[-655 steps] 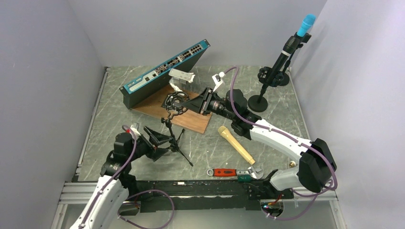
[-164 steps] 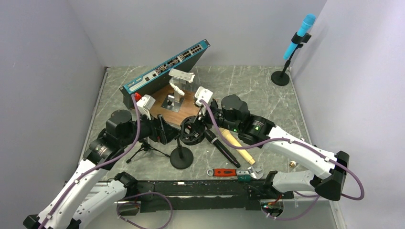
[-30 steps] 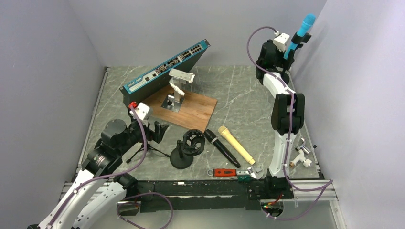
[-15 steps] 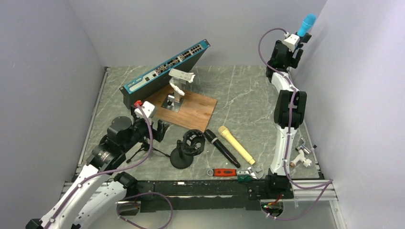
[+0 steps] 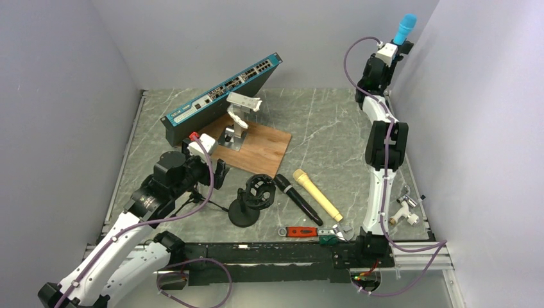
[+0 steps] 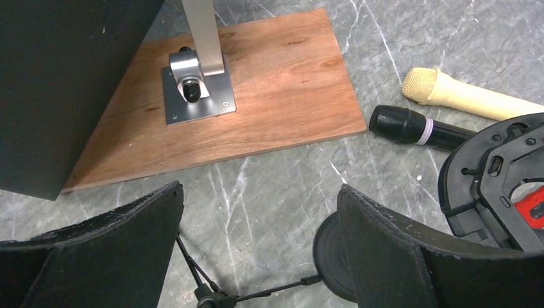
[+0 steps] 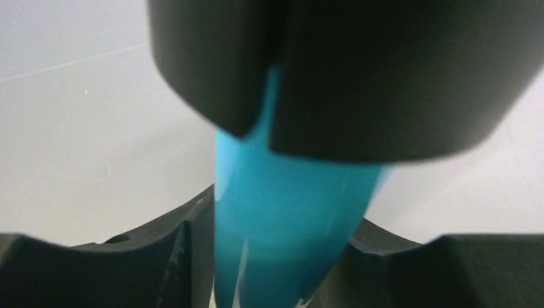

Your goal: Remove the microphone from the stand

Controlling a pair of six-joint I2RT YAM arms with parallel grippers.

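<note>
The blue microphone [image 5: 404, 28] stands nearly upright at the far right corner, against the wall. My right gripper [image 5: 396, 50] is closing on its blue body [image 7: 289, 224], with a finger [image 7: 128, 263] on each side. The stand's black clip [image 7: 340, 70] fills the top of the right wrist view, around the microphone. The stand's pole and base are hidden behind my right arm in the top view. My left gripper [image 5: 217, 173] is open and empty, high over the table [image 6: 256, 240] near a small black tripod [image 6: 208, 295].
A shock-mount stand [image 5: 251, 197] on a round base, a black microphone [image 5: 298, 199] and a cream microphone [image 5: 317, 194] lie at front centre. A red wrench [image 5: 306, 231] lies near the front edge. A network switch [image 5: 221, 96] leans over a wooden board [image 5: 260, 149].
My right gripper has closed in on the blue microphone and tilted it more upright, its head shifting slightly left and up. My left arm has edged forward toward the wooden board.
</note>
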